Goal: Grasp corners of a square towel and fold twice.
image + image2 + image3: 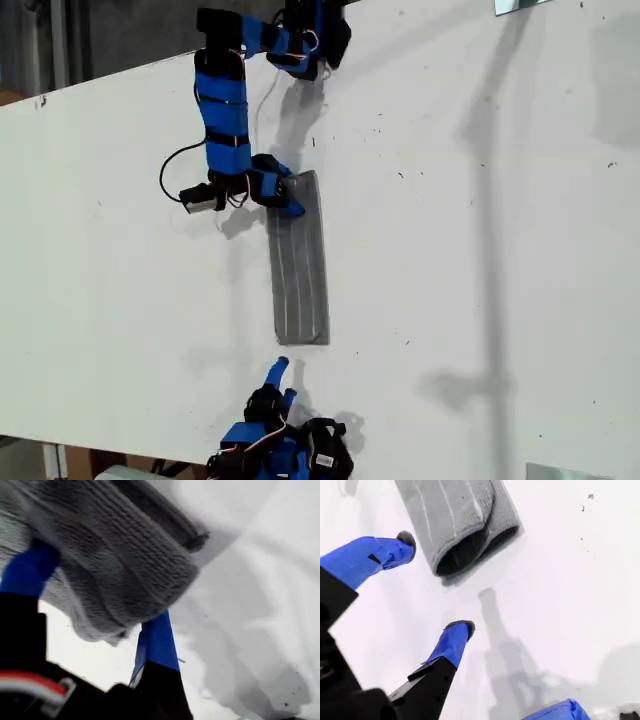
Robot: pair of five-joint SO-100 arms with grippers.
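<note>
Both end effectors flank the soft, striped, narrow-folded towel (299, 270).

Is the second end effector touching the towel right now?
Apart. The second wrist view shows my second end effector open, with bare table between its fingertips and the towel.

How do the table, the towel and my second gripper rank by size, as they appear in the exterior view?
1. The table, by far the largest.
2. The towel, a long folded strip.
3. My second gripper, open and apart from the towel; it looks the smallest, though partly cut by the frame edge.
</note>
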